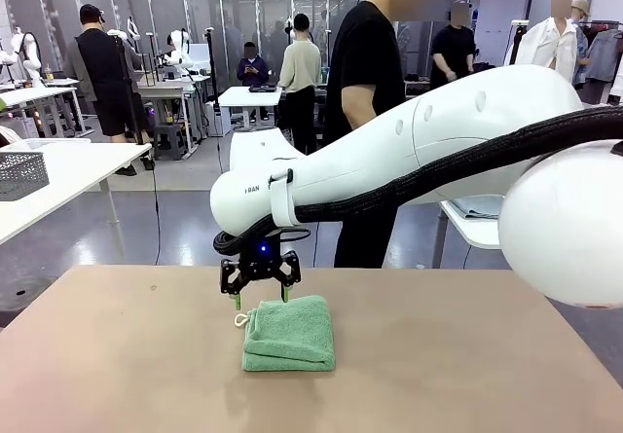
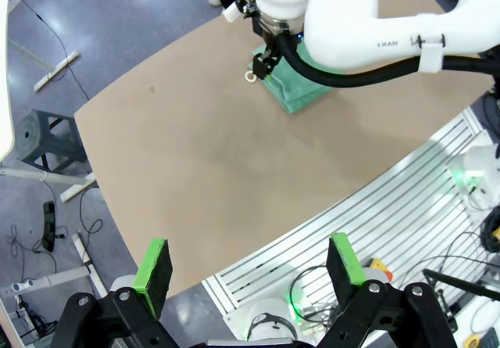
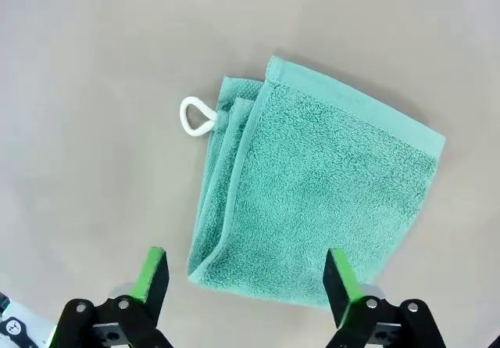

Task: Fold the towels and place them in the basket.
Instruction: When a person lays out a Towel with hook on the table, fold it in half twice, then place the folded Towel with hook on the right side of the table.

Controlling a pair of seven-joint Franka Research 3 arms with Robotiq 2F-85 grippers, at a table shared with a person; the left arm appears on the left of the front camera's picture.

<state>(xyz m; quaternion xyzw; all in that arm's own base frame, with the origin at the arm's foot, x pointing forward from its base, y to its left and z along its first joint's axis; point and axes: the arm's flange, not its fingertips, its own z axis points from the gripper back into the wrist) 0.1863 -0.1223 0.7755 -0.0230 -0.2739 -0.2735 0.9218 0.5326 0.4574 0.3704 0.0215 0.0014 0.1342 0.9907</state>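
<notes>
A mint-green towel (image 1: pixel 289 334) lies folded into a small square on the brown table, its white loop (image 3: pixel 197 118) sticking out at one corner. My right gripper (image 1: pixel 261 298) hangs open just above the towel's far edge, nothing between its fingers. The right wrist view looks straight down on the towel (image 3: pixel 312 195), which sits ahead of the open right gripper (image 3: pixel 246 274). My left gripper (image 2: pixel 248 266) is open and empty, held high over the table's near edge, well away from the towel (image 2: pixel 297 88). The basket is in view.
The brown table (image 1: pixel 127 355) is bare around the towel. A person in black (image 1: pixel 370 83) stands at the far side. A pale grey mesh basket (image 1: pixel 21 174) sits on a white table at the left. A slatted metal frame (image 2: pixel 375 223) runs beside the table.
</notes>
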